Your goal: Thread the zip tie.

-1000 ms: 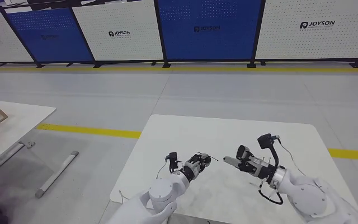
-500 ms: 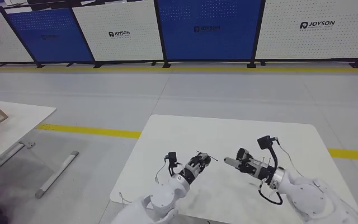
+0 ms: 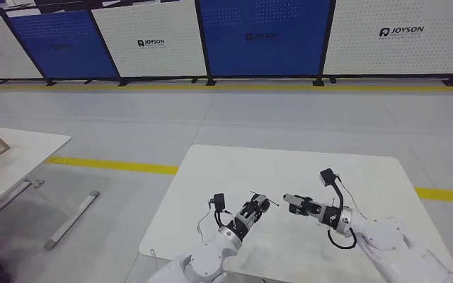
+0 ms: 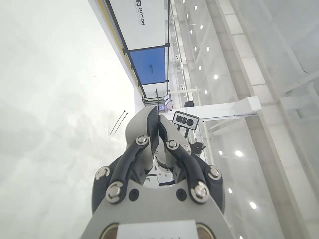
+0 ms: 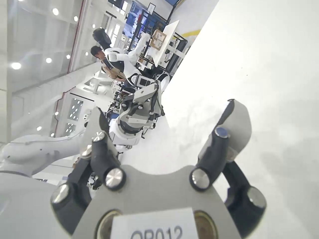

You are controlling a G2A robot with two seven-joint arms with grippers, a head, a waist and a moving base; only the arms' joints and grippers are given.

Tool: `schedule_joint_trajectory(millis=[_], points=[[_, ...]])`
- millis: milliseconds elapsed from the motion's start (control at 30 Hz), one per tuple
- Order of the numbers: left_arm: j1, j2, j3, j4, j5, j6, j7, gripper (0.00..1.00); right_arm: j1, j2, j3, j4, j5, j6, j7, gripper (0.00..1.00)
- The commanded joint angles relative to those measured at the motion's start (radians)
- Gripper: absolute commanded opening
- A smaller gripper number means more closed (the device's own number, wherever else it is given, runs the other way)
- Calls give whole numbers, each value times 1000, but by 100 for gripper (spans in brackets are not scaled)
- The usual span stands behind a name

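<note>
My left gripper (image 4: 156, 115) is pinched shut on the tie (image 4: 157, 98), whose end sticks out past the fingertips. My right gripper (image 5: 164, 105) faces it close by, fingers spread wide and holding nothing. Both hang over the table (image 3: 233, 170), where two spare ties (image 4: 119, 123) lie.

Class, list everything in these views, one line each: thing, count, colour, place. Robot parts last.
table: one, white, under both arms
held zip tie: one, black, gripped above the table
spare zip ties: two, black, lying side by side on the table
wall panels: several, blue and white, at the back
floor lines: two, yellow, beyond the table
left gripper: one, grey, shut on the held zip tie
right gripper: one, grey, open, facing the left gripper
</note>
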Motion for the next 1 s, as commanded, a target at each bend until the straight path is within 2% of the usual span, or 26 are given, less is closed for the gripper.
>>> schedule_joint_trajectory(millis=[0,133,200,300,400,667,733,867,900,933,967], points=[[0,0,0,0,0,0,0,0,0,0,0,0,0,0,0,100],[0,-2,-1,2,-5,1,-4,0,-6,-1,-1,-1,10,0,0,100],[-2,-5,-3,4,-13,6,-14,0,-4,-9,-5,15,73,0,62,100],[2,-9,-3,1,0,10,-14,0,16,-30,-16,68,111,0,110,100],[6,-11,-7,-4,14,12,-10,0,28,-51,-18,96,120,0,105,100],[6,-11,-7,-3,15,12,-11,0,23,-52,-17,93,124,1,97,100],[7,-14,-9,-4,20,5,-11,0,11,-54,-9,87,157,0,110,100],[9,-19,-14,0,19,2,-7,0,14,-58,-5,96,150,9,120,100],[9,-20,-15,1,18,3,-8,0,13,-59,-3,98,149,9,116,82],[9,-21,-16,2,19,4,-10,0,13,-61,-3,99,146,11,115,45],[10,-22,-17,2,23,4,-14,0,13,-62,-1,102,145,13,114,40]])
